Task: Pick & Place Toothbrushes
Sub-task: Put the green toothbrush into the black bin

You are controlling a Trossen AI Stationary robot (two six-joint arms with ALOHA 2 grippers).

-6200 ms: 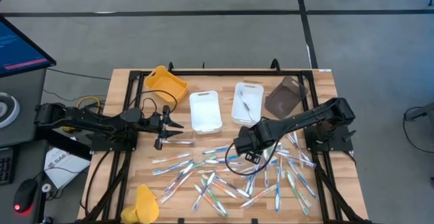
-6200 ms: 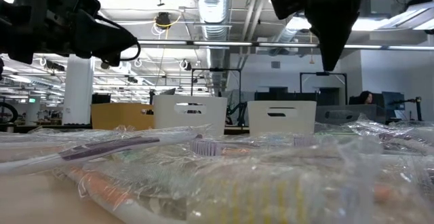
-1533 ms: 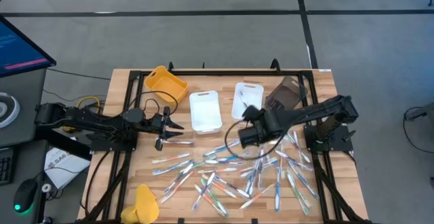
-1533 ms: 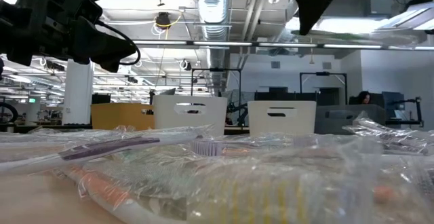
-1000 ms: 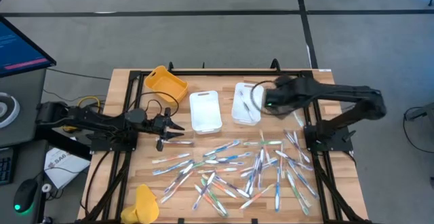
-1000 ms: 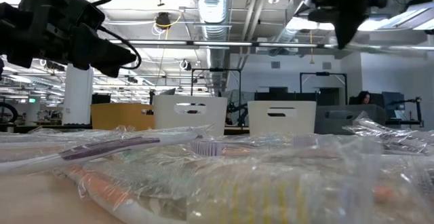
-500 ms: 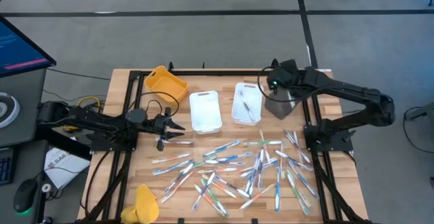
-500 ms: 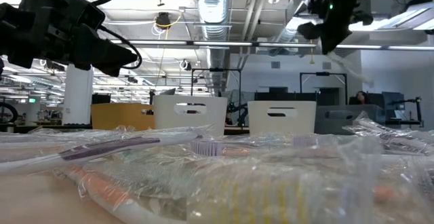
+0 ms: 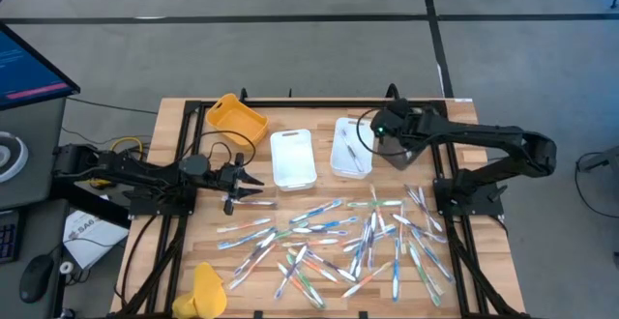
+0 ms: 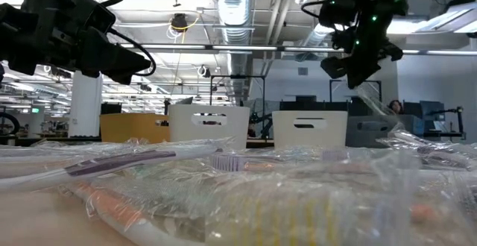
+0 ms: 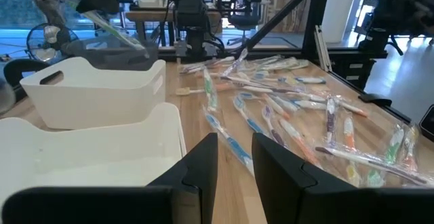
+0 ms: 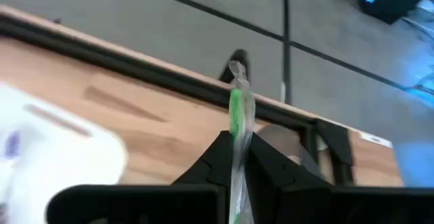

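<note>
held brush: green-accented toothbrush in a clear wrapper (image 12: 236,125) is standing clamped between the right claw's (image 12: 234,157) fingers, long axis running straight out past the tips, twisted wrapper end leading.
right claw: hovering at the back of the desk, between the right white rectangular tray (image 9: 352,146) and the dark grey tray (image 9: 398,147).
left claw: (image 9: 253,185) is idling off the left white tray's (image 9: 292,158) front-left corner, fingers (image 11: 201,161) slightly apart, empty.
loose brushes: wrapped toothbrushes (image 9: 338,242) are lying scattered across the front half, pointing every direction.
surface: slatted wooden desk (image 9: 455,121), yellow bin (image 9: 235,118) at back left.
room: open workshop, ceiling ducts showing in the low view.
</note>
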